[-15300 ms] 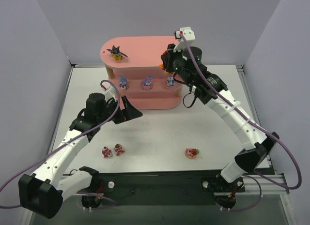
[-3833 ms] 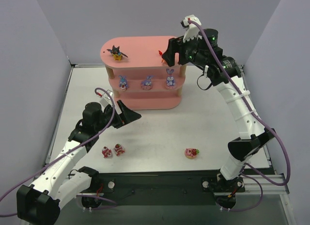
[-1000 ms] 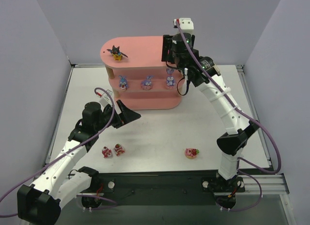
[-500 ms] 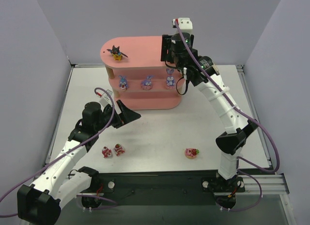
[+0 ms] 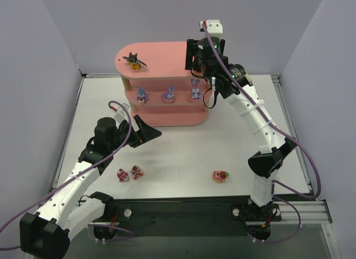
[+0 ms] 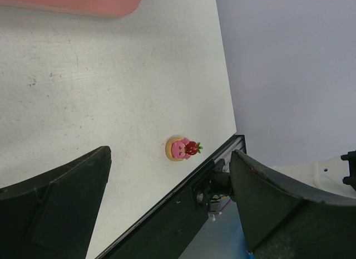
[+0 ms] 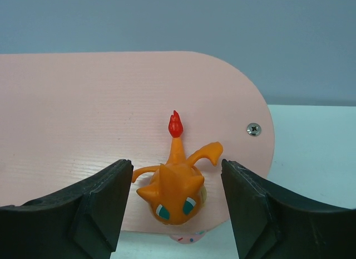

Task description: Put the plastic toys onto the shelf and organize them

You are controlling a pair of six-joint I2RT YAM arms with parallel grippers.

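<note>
The pink shelf (image 5: 161, 53) stands at the back of the table. On its top board (image 7: 111, 103), near the right end, stands the orange toy (image 7: 175, 192). My right gripper (image 7: 177, 200) is open around it, with a gap on each side. A black bat toy (image 5: 133, 60) sits at the top board's left end. Three bunnies (image 5: 168, 95) line the middle board. Two red-and-white toys (image 5: 129, 173) lie on the table at front left, a third (image 5: 220, 176) (image 6: 182, 148) at front right. My left gripper (image 5: 146, 131) (image 6: 169, 200) hangs open and empty above the table.
The right arm (image 5: 261, 131) arches over the table's right side up to the shelf top. The table's black front rail (image 6: 183, 214) runs just in front of the third red-and-white toy. Grey walls close in on both sides.
Over the earlier frames the right gripper carried the orange toy onto the top board. In the last second it has barely shifted. The left arm has stayed still.
</note>
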